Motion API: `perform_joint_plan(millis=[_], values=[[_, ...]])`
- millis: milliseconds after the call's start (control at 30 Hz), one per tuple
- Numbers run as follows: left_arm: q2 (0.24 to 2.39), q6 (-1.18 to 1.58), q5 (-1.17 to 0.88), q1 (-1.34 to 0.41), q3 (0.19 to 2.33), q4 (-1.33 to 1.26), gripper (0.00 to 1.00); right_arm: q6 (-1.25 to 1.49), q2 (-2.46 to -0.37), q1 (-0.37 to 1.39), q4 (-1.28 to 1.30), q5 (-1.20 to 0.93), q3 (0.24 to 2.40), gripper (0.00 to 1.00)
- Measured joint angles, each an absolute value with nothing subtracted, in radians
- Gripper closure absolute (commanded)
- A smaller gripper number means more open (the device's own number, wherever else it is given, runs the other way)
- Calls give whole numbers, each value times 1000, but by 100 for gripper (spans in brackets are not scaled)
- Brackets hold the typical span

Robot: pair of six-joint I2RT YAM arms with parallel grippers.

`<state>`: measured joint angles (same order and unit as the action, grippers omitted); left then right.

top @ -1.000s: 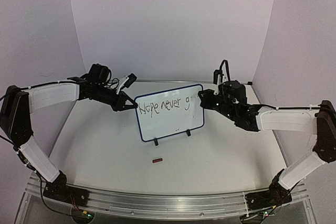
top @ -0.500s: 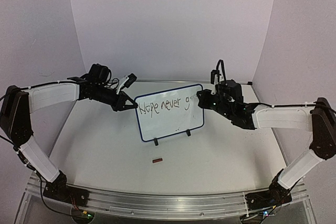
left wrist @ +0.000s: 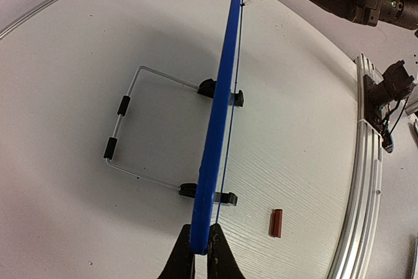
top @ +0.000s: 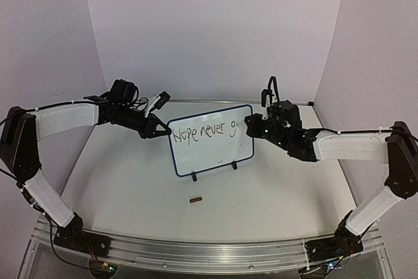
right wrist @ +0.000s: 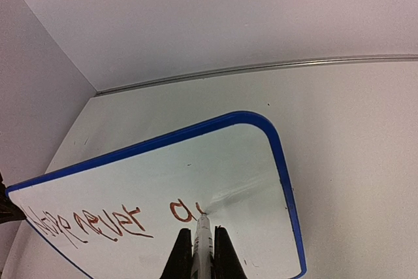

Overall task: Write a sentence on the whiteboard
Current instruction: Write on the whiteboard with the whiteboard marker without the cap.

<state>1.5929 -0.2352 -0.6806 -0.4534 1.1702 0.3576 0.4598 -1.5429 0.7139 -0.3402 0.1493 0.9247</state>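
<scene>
Step in hand: writing, partway through. The whiteboard (top: 215,153) stands near upright at the middle of the table (top: 130,181), propped from behind by a wire stand (left wrist: 130,136) with two black feet at the lower frame. The sentence (top: 201,132) reads "Hope never g" along the upper line, so the remaining words are not yet written. The left gripper (left wrist: 201,250) has its fingers pressed onto the blue left edge of the frame, bracing the board. The right gripper (right wrist: 202,245) pinches a marker (right wrist: 203,228), whose tip rests on the glossy face just right of the last letter. The next move calls for light, even pressure and short strokes to finish that letter; with little room left near the right frame, the text probably has to drop to a second line. Surface: white and matt, with a small reddish-brown block (top: 194,199) lying in front of the board and an aluminium rail (top: 196,250) along the near edge. Pale lilac walls (top: 215,31) enclose the table.
</scene>
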Motion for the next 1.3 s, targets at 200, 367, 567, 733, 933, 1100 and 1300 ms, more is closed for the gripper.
perform_joint_plan(millis=[200,367,567,733,933,1100,1300], values=[[1593,-235,-681,-453,1170,358,100,462,-1543,714,-333,149,923,100],[1593,-235,-680,-453,1170,358,100,464,-1541,714,-324,145,921,100],[1593,-235,-680,-453,1170,358,100,471,-1493,714,-310,139,901,100],[1593,-236,-680,-453,1170,358,100,468,-1461,714,-313,141,902,100],[1593,-236,-680,-453,1170,358,100,460,-1467,714,-314,140,915,100],[1593,-236,-680,-453,1170,358,100,454,-1491,714,-322,137,943,100],[1593,-236,-680,-453,1170,358,100,450,-1511,714,-325,136,955,100]])
